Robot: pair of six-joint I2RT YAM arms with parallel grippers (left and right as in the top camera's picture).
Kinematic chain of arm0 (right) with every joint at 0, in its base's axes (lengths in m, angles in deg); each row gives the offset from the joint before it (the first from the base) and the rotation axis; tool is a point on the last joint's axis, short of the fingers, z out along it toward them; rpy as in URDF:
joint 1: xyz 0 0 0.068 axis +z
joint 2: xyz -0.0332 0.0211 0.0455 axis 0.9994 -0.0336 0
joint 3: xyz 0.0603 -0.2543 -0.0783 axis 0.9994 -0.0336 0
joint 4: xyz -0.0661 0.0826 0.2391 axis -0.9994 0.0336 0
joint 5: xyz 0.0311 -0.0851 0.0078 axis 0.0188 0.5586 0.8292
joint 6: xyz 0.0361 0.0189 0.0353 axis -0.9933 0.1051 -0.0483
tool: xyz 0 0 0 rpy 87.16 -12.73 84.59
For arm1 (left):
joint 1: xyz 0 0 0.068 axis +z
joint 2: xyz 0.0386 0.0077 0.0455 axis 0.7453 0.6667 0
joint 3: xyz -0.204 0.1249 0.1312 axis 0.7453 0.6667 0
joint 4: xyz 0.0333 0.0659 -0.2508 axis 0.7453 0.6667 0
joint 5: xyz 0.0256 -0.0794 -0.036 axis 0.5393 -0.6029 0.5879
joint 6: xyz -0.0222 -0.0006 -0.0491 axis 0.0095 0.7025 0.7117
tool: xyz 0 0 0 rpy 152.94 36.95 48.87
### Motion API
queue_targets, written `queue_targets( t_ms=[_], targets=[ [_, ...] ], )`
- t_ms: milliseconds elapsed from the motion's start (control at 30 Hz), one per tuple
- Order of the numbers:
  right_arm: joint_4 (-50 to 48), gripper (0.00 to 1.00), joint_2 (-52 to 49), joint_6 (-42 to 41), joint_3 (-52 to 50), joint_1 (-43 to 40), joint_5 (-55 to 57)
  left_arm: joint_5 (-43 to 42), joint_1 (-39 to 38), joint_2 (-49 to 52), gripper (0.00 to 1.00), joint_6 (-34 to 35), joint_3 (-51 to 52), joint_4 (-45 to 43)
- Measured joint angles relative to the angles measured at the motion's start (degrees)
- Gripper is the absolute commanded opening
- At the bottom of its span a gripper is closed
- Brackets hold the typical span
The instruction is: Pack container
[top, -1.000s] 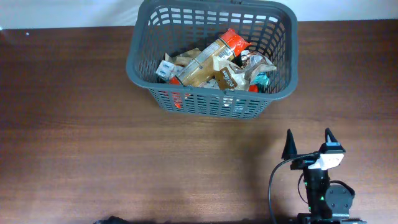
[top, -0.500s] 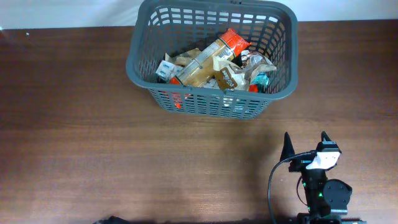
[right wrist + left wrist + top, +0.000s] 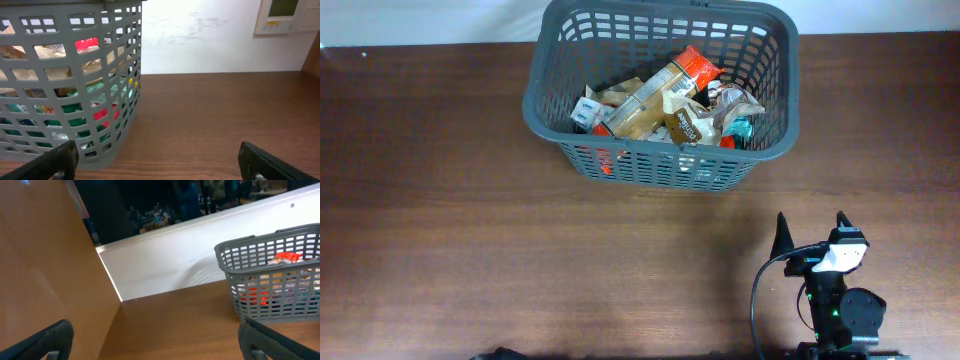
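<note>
The container (image 3: 660, 166) is a dark grey slotted basket at the table's far middle, with several food packets (image 3: 665, 105) piled inside. In the overhead view my right gripper (image 3: 812, 228) stands open near the front right of the table, well short of the basket and holding nothing. The right wrist view has its fingers (image 3: 56, 159) wide apart, with the basket wall (image 3: 75, 75) ahead on the left. My left gripper (image 3: 160, 345) is open and empty. Its wrist view shows the basket (image 3: 270, 282) far off to the right.
Brown wooden tabletop (image 3: 470, 200) all around the basket. A white wall (image 3: 200, 35) runs behind the table's far edge, with a wall panel (image 3: 287, 15) at the upper right. A wooden side board (image 3: 45, 265) stands at the left in the left wrist view.
The right gripper moved down slightly, then held still for the last half second. The basket and its contents have not moved.
</note>
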Motion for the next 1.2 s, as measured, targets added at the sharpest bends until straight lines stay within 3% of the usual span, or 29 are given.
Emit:
queue_targets(
  t_ms=[200,367,633,733,867,1200],
  targets=[
    [0.0,0.99,0.0,0.0,0.0,0.0,0.0,-0.7,0.0,0.0,0.99,0.0,0.0,0.0],
    [0.0,0.99,0.0,0.0,0.0,0.0,0.0,-7.1,0.4,0.0,0.99,1.9,0.0,0.0],
    [0.0,0.99,0.0,0.0,0.0,0.0,0.0,-12.9,12.3,-0.9,0.99,4.2,4.0,-4.4],
    [0.0,0.99,0.0,0.0,0.0,0.0,0.0,-16.8,16.5,-3.5,0.99,4.5,11.0,-11.7],
    [0.0,0.99,0.0,0.0,0.0,0.0,0.0,-24.2,21.5,-10.4,0.99,4.5,27.6,-25.5],
    [0.0,0.99,0.0,0.0,0.0,0.0,0.0,-38.9,23.8,-18.1,0.99,4.9,70.6,-61.8]
  ],
)
